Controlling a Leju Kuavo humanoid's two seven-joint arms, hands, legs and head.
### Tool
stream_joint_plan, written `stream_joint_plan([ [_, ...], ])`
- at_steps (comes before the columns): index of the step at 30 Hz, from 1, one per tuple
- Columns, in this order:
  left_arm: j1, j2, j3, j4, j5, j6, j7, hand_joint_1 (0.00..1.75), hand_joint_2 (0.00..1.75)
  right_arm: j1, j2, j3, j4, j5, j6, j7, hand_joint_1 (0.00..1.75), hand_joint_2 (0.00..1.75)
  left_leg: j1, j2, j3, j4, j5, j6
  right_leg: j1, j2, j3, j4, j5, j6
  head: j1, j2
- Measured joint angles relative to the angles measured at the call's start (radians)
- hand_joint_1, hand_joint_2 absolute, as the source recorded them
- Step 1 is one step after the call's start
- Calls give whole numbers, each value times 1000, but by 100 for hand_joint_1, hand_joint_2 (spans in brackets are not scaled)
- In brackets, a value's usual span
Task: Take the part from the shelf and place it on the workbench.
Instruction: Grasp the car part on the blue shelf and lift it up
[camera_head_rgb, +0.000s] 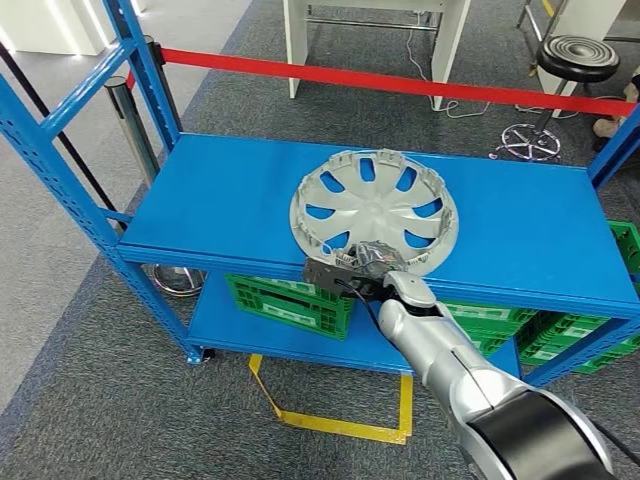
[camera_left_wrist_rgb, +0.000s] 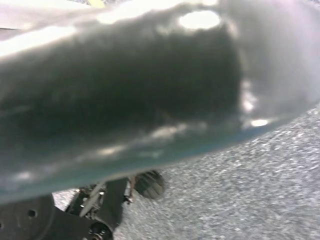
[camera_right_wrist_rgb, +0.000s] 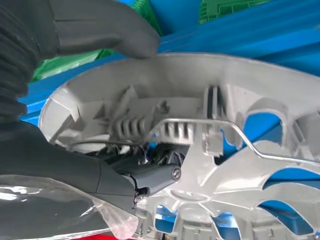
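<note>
On the blue shelf (camera_head_rgb: 226, 200) my right hand (camera_head_rgb: 355, 265) grips the near rim of the wheel cover (camera_head_rgb: 375, 210), thumb outside (fingers inside); it lies flat, straight ahead. Left hand's state I can't tell.

Bright, even overhead light; left wrist view blurred, with glare patches.

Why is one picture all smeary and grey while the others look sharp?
In the left wrist view a grey shape sits too close to the camera, so it is blurred, with white glare spots; the carpet behind is soft too. The head view is sharp: the hubcap on the blue shelf is evenly lit. The right wrist view shows the hubcap's ribs crisply, the thumb slightly soft.
</note>
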Motion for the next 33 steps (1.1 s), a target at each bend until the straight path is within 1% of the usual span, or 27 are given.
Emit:
stream_joint_plan([
  [7,-2,10,36,0,68,-52,-53,0,0,-14,0,12,3,8,28,-24,175,175,0,0,0,0,0,0,0,0,0,0,0,0,0,0],
  [20,-4,21,65,0,95,-77,-76,0,0,-18,0,15,5,17,22,-50,175,175,0,0,0,0,0,0,0,0,0,0,0,0,0,0],
  [23,-5,21,65,0,100,-73,-76,0,0,-15,0,15,6,20,-4,-65,175,175,0,0,0,0,0,0,0,0,-1,0,0,0,0,0],
  [29,-4,20,66,0,115,-63,-76,0,0,4,0,15,5,43,-103,-81,175,175,0,0,-1,0,0,0,0,0,-2,0,0,0,0,0],
  [33,-4,20,65,0,121,-61,-74,0,0,9,-2,17,4,63,-127,-84,175,175,0,0,-1,0,0,0,0,0,-2,0,0,0,0,0],
])
